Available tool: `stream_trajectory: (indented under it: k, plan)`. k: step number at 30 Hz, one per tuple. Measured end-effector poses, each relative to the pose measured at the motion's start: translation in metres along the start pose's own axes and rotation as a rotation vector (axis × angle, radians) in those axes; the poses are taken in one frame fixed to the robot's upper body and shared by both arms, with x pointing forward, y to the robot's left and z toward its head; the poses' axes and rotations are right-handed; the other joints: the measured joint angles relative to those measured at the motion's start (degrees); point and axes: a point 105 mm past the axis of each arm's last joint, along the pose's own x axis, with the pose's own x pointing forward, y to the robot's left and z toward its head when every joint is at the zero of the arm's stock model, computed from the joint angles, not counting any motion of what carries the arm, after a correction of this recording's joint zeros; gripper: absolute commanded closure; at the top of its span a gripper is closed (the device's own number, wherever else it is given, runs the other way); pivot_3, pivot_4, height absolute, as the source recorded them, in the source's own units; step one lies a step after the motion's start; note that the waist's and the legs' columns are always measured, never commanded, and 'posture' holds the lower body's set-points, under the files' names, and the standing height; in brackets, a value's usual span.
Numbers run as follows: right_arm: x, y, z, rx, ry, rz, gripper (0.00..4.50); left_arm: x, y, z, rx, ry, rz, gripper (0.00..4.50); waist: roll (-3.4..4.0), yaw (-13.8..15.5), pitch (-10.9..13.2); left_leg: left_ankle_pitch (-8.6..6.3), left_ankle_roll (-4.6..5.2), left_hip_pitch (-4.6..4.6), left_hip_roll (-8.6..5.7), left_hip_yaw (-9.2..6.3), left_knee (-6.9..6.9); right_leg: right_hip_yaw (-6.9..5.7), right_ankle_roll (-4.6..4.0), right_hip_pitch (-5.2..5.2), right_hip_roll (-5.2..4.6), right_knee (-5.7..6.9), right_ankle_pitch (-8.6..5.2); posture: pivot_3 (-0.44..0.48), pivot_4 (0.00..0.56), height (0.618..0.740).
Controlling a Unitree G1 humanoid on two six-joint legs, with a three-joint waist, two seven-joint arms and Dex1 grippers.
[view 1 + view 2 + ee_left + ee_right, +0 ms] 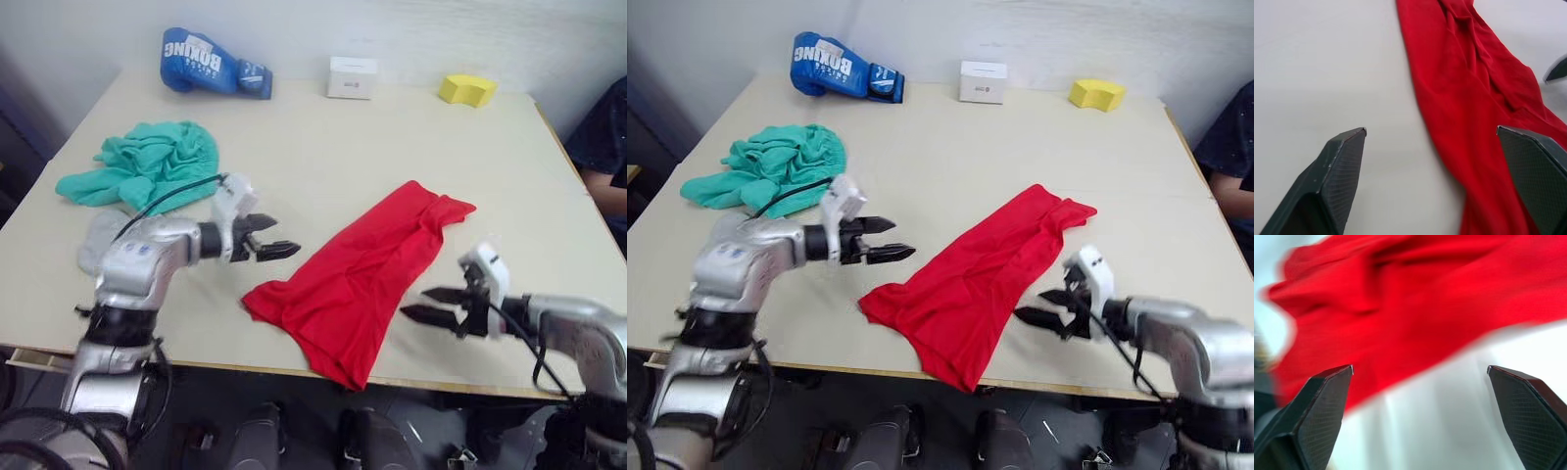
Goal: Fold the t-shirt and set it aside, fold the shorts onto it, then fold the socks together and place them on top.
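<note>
The red t-shirt (362, 274) lies crumpled in a long diagonal strip on the table, its lower end hanging over the front edge. My left gripper (269, 240) hovers open just left of the shirt's lower part, fingertips pointing at it. To the shirt's right, near the front edge, my right gripper (431, 304) is also open and empty. Both wrist views show red cloth (1474, 98) ahead of spread fingers. The teal shorts (147, 162) sit bunched at the back left. A light grey sock (93, 243) lies behind my left arm, partly hidden.
A blue boxing glove (211, 64), a white box (352, 77) and a yellow block (467, 89) line the table's far edge. A person in dark clothing (602, 147) sits at the right side. Bare tabletop (323, 147) stretches between the shorts and the shirt.
</note>
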Motion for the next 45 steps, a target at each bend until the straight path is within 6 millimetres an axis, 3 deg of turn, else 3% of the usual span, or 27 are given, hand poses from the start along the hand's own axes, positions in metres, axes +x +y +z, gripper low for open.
stream_trajectory:
  k: [2,6,12,13,16,20,27,33,37,42,45]
  plan:
    - [0.01,0.018,-0.011,0.046,-0.002,0.029,0.0,0.026,0.005,0.005,0.037,0.006,-0.042,0.12,0.0,0.0,0.0,0.0,0.27,-0.06,-0.02,0.07,0.05,0.05,0.02,-0.07,-0.01,-0.03,0.01,0.0,0.15,0.74]
    - [0.017,0.031,-0.021,0.03,0.012,-0.006,0.0,0.066,0.02,0.002,0.074,0.05,-0.005,0.12,-0.02,-0.4,0.0,-0.15,0.42,-0.07,-0.02,0.25,0.05,0.14,0.08,-0.11,0.0,-0.16,0.04,0.0,0.15,0.74]
    - [0.034,0.038,-0.016,0.015,-0.019,-0.051,0.0,0.092,0.025,-0.013,0.107,0.115,0.06,0.12,-0.11,-1.6,0.0,-0.15,0.4,-0.03,0.04,0.26,0.11,0.13,0.11,-0.11,0.07,-0.03,0.03,0.0,0.15,0.74]
    - [0.036,0.038,-0.015,0.02,-0.029,-0.063,0.0,0.094,0.025,-0.013,0.111,0.123,0.065,0.3,-0.11,-1.6,0.0,-0.11,0.4,0.0,0.04,0.26,0.14,0.14,0.12,-0.1,0.06,0.03,0.03,0.0,0.15,0.74]
    - [0.038,0.038,-0.018,0.002,-0.014,-0.094,0.62,0.104,0.016,-0.014,0.063,0.09,0.042,0.99,-0.15,-1.6,-0.1,-0.08,0.45,0.04,0.03,0.23,0.15,0.14,0.18,-0.04,0.04,0.01,0.08,0.0,0.15,0.74]
    - [0.04,0.037,-0.02,-0.015,-0.003,-0.126,2.07,0.112,0.008,-0.014,0.037,0.073,0.018,2.31,-0.17,-1.6,-0.1,-0.12,0.43,0.03,0.02,0.22,0.1,0.14,0.18,-0.04,0.03,-0.09,0.08,0.0,0.15,0.74]
    - [0.045,0.033,-0.022,-0.013,0.003,-0.124,4.44,0.114,0.012,-0.017,0.07,0.088,0.062,4.44,-0.17,-1.7,-0.1,-0.14,0.44,0.02,0.01,0.26,0.12,0.14,0.18,-0.05,0.05,-0.07,0.08,0.0,0.15,0.74]
    - [0.046,0.027,-0.017,-0.041,0.014,-0.092,4.48,0.111,0.017,-0.02,-0.005,0.018,0.104,4.48,-0.17,-1.9,-0.1,-0.14,0.44,0.05,0.02,0.28,0.15,0.18,0.19,-0.05,0.05,-0.02,0.08,0.0,0.15,0.74]
    - [0.045,0.01,-0.001,-0.031,-0.022,-0.111,4.48,0.102,0.032,-0.023,-0.093,-0.085,0.207,4.48,-0.17,-2.0,-0.1,-0.09,0.45,0.05,0.02,0.28,0.17,0.21,0.22,-0.09,0.05,0.08,0.1,0.0,0.15,0.74]
    - [0.046,-0.012,0.022,-0.096,-0.051,-0.148,4.48,0.065,0.072,-0.026,-0.059,-0.116,0.446,4.48,-0.18,-2.5,-0.1,-0.07,0.41,0.04,0.01,0.32,0.14,0.19,0.22,-0.12,0.05,0.1,0.1,0.0,0.15,0.74]
    - [0.057,-0.017,0.035,-0.151,-0.058,-0.124,4.48,0.051,0.084,-0.029,-0.062,-0.135,0.538,4.48,-0.19,-2.4,-0.1,-0.05,0.4,0.03,-0.01,0.34,0.14,0.18,0.22,-0.12,0.05,0.08,0.1,0.0,0.15,0.74]
